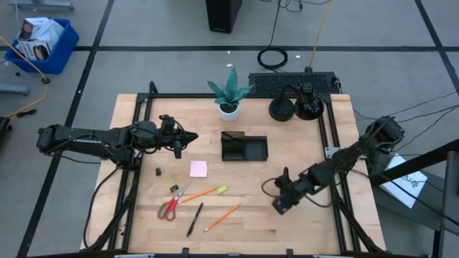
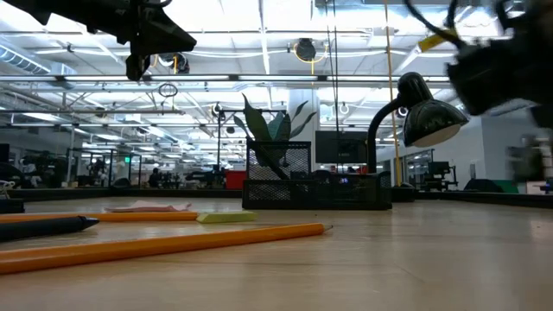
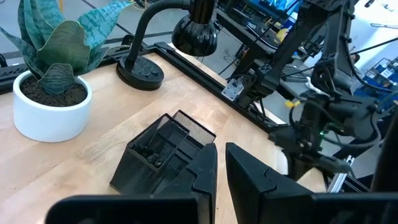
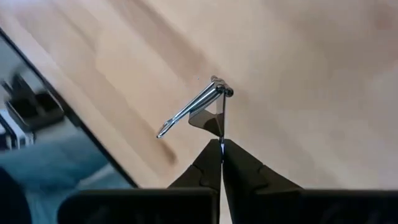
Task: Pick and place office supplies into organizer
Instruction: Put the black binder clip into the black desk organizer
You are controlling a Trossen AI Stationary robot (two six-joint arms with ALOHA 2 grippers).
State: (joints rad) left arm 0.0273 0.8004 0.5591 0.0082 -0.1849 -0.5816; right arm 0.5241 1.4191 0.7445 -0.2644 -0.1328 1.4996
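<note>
High view: scissors [image 1: 173, 203] diagonal, red handles nearest.

You have a grey floor [image 1: 143, 68] crossed by dark lines around the wooden desk [image 1: 308, 229], a blue bin [image 1: 54, 50] past its far-left corner, and ceiling strip lights [image 2: 104, 34] overhead

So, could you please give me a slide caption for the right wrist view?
Right claw shut on a binder clip's wire handle above the wooden table.
</note>
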